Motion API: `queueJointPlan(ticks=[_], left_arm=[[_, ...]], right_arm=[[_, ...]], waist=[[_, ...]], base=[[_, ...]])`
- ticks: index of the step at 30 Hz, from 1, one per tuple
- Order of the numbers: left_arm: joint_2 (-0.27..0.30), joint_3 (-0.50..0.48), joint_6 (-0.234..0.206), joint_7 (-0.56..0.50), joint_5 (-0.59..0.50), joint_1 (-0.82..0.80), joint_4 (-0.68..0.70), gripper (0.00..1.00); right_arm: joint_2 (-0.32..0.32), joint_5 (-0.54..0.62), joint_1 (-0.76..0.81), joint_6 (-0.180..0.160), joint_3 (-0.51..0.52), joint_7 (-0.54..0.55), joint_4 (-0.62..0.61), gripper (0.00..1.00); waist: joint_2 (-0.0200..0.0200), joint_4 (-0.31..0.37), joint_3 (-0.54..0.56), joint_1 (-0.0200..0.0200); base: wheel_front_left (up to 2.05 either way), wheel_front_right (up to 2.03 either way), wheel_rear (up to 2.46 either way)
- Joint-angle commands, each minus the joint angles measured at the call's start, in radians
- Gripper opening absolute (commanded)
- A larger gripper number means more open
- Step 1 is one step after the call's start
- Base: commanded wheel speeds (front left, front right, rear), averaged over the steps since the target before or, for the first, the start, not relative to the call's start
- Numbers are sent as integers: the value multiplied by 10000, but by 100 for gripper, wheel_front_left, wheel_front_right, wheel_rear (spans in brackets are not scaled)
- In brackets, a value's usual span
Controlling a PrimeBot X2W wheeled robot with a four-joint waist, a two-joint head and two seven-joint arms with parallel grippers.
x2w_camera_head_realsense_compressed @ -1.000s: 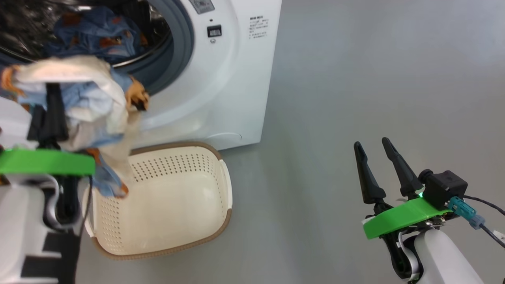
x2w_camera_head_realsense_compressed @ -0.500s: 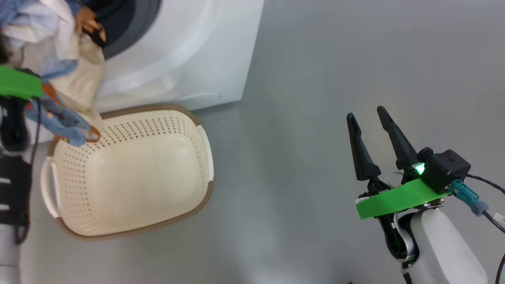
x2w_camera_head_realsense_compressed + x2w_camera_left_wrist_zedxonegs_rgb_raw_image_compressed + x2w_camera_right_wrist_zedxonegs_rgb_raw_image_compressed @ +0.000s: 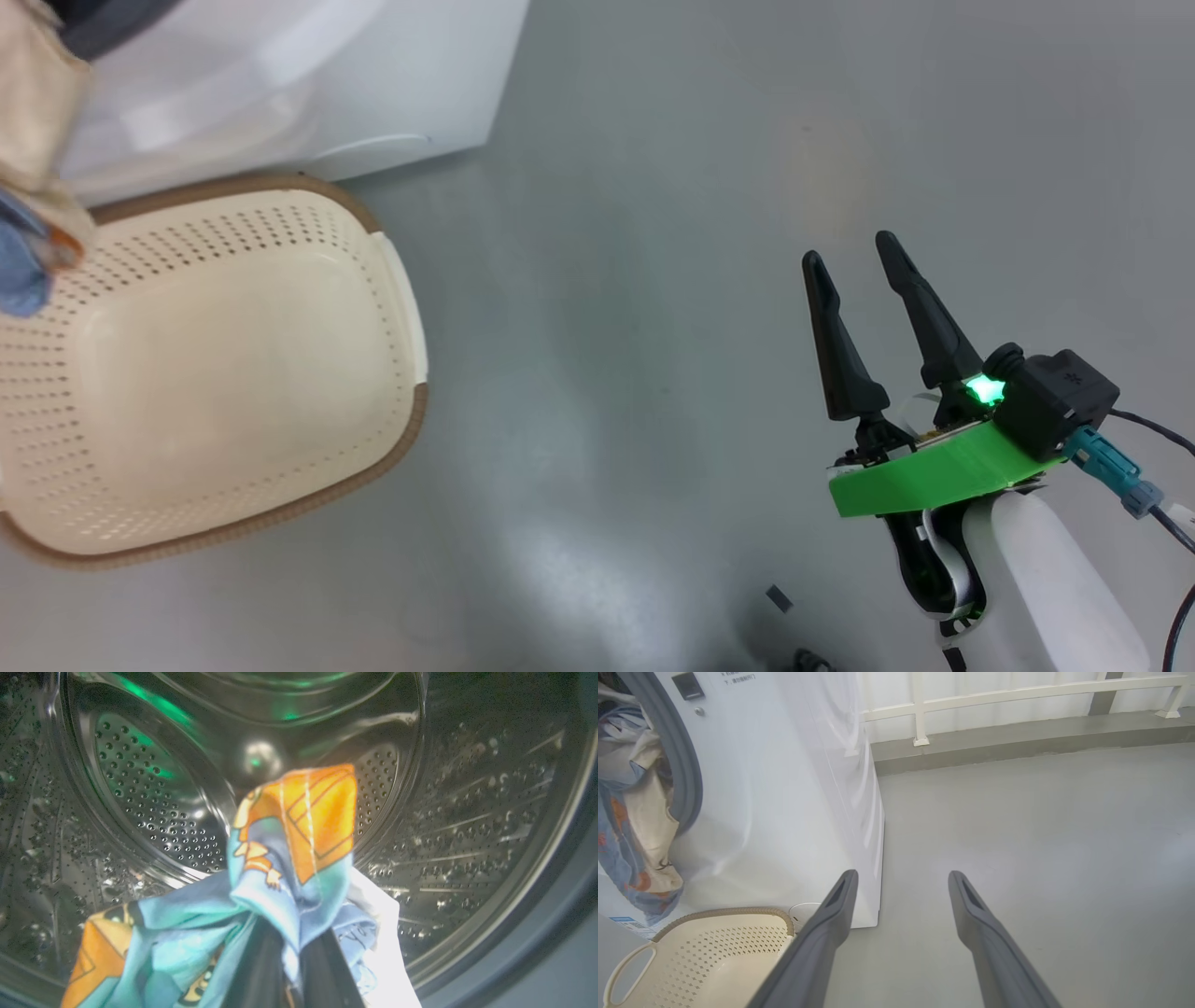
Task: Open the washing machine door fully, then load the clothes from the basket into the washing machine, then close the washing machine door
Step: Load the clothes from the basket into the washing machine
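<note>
clothes (image 3: 289,858), a blue cartoon-print bundle, are pinched in the closed left gripper (image 3: 292,956) at six o'clock of the left wrist view, inside the steel drum (image 3: 154,812), so loading is judged in hand. the basket (image 3: 233,373) at nine o'clock of the head view lies empty; the right gripper (image 3: 847,247) at four o'clock is spread on nothing. next, release deep in the drum is called for.
</note>
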State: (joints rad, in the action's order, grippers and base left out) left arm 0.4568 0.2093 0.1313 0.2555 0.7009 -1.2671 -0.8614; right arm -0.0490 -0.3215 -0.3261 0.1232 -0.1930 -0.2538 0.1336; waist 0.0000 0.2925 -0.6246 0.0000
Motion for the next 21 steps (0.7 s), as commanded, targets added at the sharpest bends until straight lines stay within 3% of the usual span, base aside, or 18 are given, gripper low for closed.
queueJointPlan(ticks=[1, 4, 8, 9, 10, 11, 14, 21], left_arm=[[564, -242, -6, 63, -101, -327, 377, 0], [588, -1274, -6, 63, -791, -737, 1679, 0], [300, -1685, -6, 63, -1161, -441, 1720, 0], [196, -1690, -6, 63, -1184, -334, 1420, 25], [112, -1641, -6, 63, -1178, -270, 1086, 95], [63, -1544, -6, 63, -1178, -246, 783, 100], [-48, -853, -6, -111, -949, -399, -429, 100], [-89, -9, -6, -20, -569, -536, -1387, 100]], right_arm=[[-14, -154, 193, 75, -227, -80, -284, 100], [-13, -245, 274, 75, -206, -80, -427, 100], [-13, -319, 314, 75, -214, -80, -410, 100], [-13, -346, 322, 75, -228, -80, -385, 100], [-13, -370, 324, 75, -245, -80, -364, 100], [-13, -392, 317, 75, -262, -80, -344, 100], [-13, -426, 235, 75, -303, -80, -278, 100], [-13, -409, 2, 75, -313, -80, -130, 100]], waist=[[0, 430, -432, 0], [0, 570, -630, 0], [0, 602, -630, 0], [0, 599, -616, 0], [0, 590, -603, 0], [0, 576, -600, 0], [0, 474, -590, 0], [0, 234, -352, 0]], base=[[0, 0, 0], [0, 0, 0], [0, 0, 0], [0, 0, 0], [0, 0, 0], [0, 0, 0], [0, 0, 0], [0, 0, 0]])
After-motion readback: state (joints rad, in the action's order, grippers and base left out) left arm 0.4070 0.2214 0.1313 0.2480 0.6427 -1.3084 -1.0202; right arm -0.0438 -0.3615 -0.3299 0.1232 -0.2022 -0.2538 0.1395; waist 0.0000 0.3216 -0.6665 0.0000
